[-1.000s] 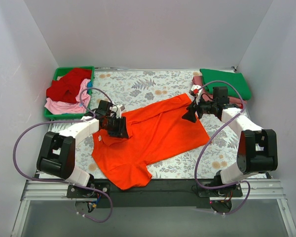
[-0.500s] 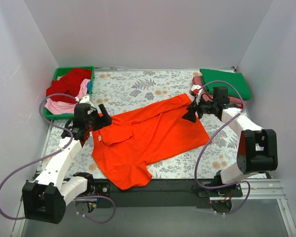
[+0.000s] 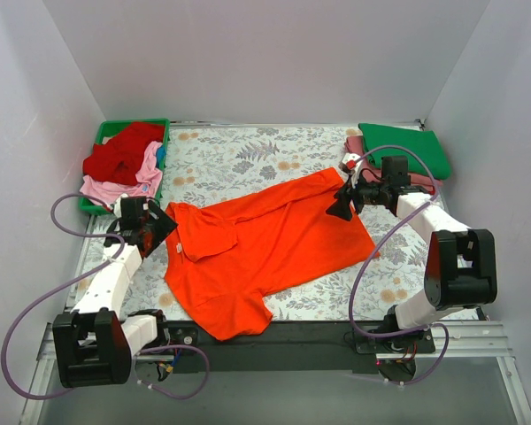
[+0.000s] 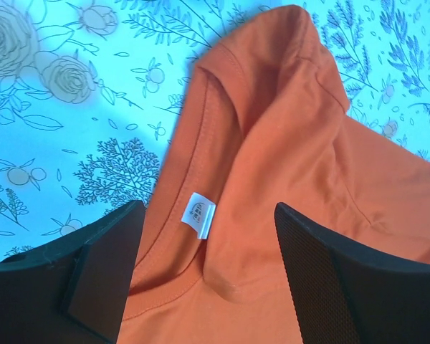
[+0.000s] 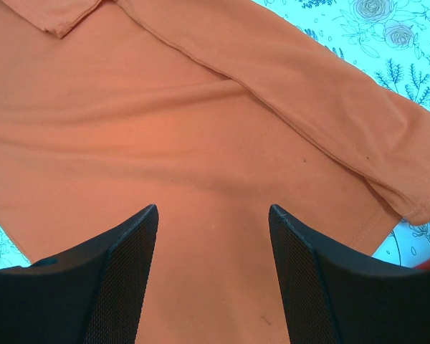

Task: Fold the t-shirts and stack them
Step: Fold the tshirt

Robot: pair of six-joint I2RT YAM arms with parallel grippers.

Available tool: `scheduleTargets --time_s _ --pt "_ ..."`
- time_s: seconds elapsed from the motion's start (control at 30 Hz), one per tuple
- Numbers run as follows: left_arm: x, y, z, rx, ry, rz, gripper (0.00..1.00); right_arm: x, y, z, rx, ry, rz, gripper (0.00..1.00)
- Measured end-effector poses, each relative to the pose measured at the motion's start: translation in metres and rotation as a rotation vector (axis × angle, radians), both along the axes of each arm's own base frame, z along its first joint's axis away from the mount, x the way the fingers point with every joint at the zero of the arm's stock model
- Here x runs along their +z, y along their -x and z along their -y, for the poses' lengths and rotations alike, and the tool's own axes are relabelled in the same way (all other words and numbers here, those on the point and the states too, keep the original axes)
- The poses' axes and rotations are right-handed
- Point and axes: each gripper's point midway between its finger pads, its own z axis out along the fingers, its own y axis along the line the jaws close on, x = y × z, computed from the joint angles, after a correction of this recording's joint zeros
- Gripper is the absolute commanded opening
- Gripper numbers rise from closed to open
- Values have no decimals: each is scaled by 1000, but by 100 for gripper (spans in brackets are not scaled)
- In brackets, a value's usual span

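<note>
The bright orange t-shirt [image 3: 274, 237] lies spread slantwise in the middle of the flowered table, with a flap folded over near its collar. My left gripper [image 3: 162, 228] is open and empty at the shirt's left edge. In the left wrist view it hovers over the orange collar [image 4: 272, 129] and its white label [image 4: 199, 213], one finger [image 4: 107, 265] on each side. My right gripper [image 3: 343, 206] is open and empty over the shirt's far right corner. The right wrist view shows flat orange cloth [image 5: 201, 129] between its fingers [image 5: 122, 272].
A green plastic tray [image 3: 100, 133] at the back left holds a red shirt [image 3: 119, 152] and a light pink shirt [image 3: 115, 188]. At the back right lies a stack with a folded green shirt [image 3: 407, 146] on top and dusty pink and red cloth [image 3: 356, 146] under it.
My left arm has pulled back to the left, off the orange shirt, and now sits at its left edge. The right arm has not moved.
</note>
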Motion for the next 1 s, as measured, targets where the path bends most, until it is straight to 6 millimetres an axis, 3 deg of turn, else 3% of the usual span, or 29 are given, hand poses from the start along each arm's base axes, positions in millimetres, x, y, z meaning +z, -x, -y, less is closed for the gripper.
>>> scheduleTargets --time_s 0.13,0.33,1.0 --pt "-6 2 -6 19 11 -19 72 -3 1 0 5 -2 -11 70" --pt "-19 1 0 -57 45 -59 73 -9 7 0 17 2 -41 70" --pt "-14 -4 7 -145 49 -27 72 -10 10 0 28 -1 -48 71"
